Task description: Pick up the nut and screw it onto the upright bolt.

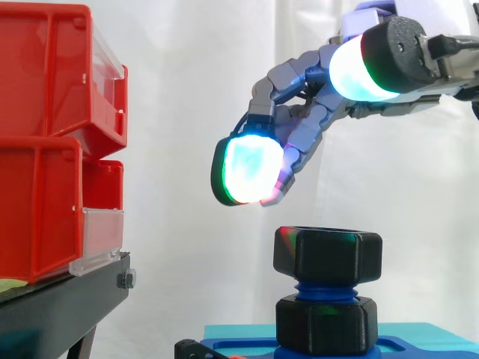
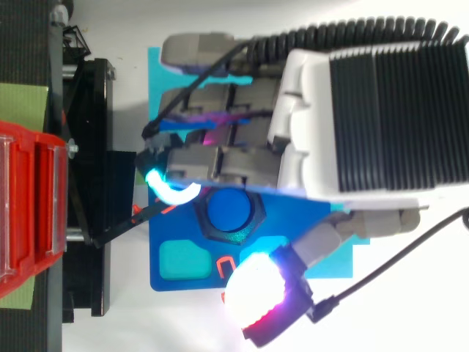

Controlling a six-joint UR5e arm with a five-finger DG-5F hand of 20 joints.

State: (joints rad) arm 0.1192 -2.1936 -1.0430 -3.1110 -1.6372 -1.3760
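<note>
Side view: hand (image 1: 308, 123) clear above nut (image 1: 327, 254) (not touching).

A black stand (image 1: 63, 307) with red bins (image 1: 41, 149) before a white curtain (image 1: 187, 90), evenly lit.

On top of the stand the red bins sit stacked in two tiers, each with a clear plastic panel (image 1: 101, 239) across its front; a green sheet (image 2: 22, 103) lies on the stand beneath them, and a small hex bolt head (image 1: 126, 280) shows on the stand's end. Behind the stand and out beyond its end, the curtain hangs in soft vertical folds. From above, a plain white surface (image 2: 410, 315) lies beyond the stand's end.
</note>
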